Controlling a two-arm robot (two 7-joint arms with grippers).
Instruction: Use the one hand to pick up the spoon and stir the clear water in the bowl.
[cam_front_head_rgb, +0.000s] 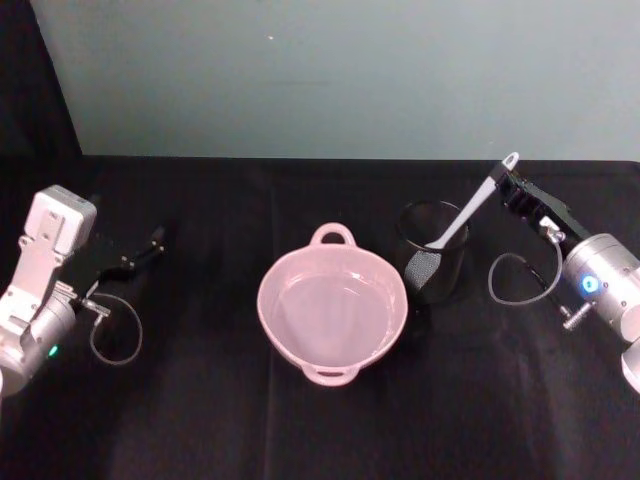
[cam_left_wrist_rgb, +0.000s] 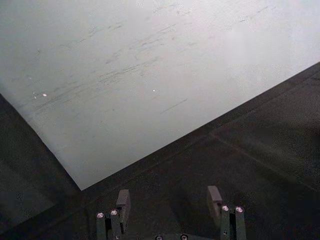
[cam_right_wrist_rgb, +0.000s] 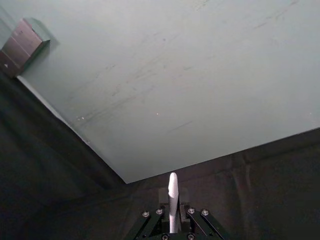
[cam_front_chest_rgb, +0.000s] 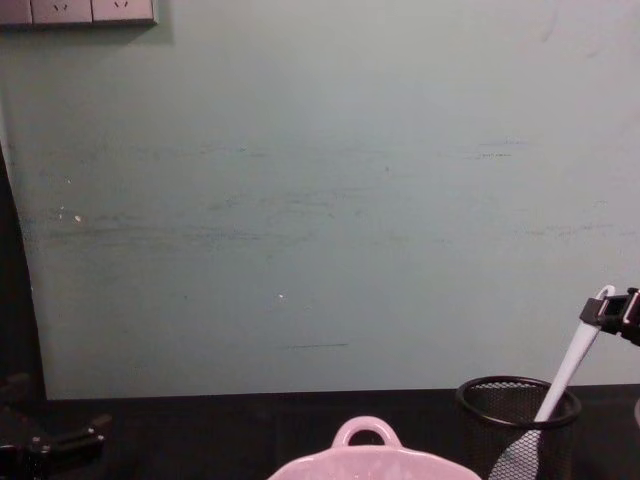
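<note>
Spoon (cam_front_head_rgb: 465, 215): white, slim plastic, probably light, stiff and a little slick. Stands tilted in mesh cup (cam_front_head_rgb: 435, 268), blade down, just right of bowl (cam_front_head_rgb: 262, 300). Best hold: upper handle, below the hole. Right gripper (cam_front_head_rgb: 510, 188) clamped on that handle end. Left gripper (cam_left_wrist_rgb: 169, 199) parked far left, fingers spread.

Head view downward, chest view level, sharing bowl (cam_front_head_rgb: 280, 285)
</note>
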